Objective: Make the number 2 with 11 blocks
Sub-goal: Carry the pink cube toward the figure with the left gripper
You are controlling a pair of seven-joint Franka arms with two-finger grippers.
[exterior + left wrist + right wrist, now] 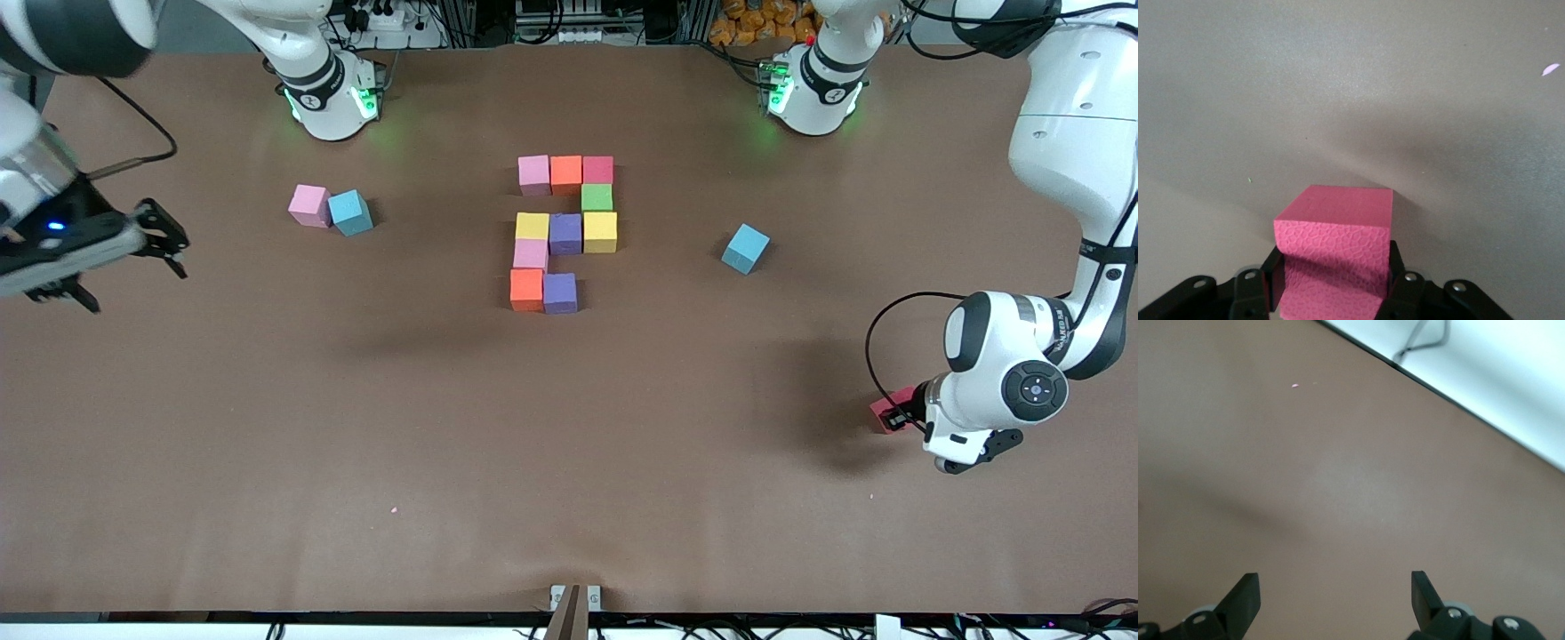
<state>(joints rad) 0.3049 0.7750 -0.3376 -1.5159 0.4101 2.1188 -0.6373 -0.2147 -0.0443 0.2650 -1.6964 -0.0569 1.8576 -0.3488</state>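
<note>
A partly built number 2 of several touching blocks [565, 233] lies at mid-table: pink, orange and crimson in the row nearest the robots' bases, green [597, 196] beneath the crimson one, then yellow, purple, yellow, then pink, with orange [526, 289] and purple [560, 292] nearest the front camera. My left gripper [893, 415] [1333, 267] is down at the table near the left arm's end, shut on a crimson block [885, 412] [1338, 223], one finger against each side. My right gripper [173, 244] [1335, 590] hangs open, holding nothing, over the right arm's end.
A loose pink block [308, 204] touches a light-blue cube [350, 212] toward the right arm's end. Another light-blue cube [745, 248] sits between the digit and the left arm's end. The table's edge [1471, 420] shows in the right wrist view.
</note>
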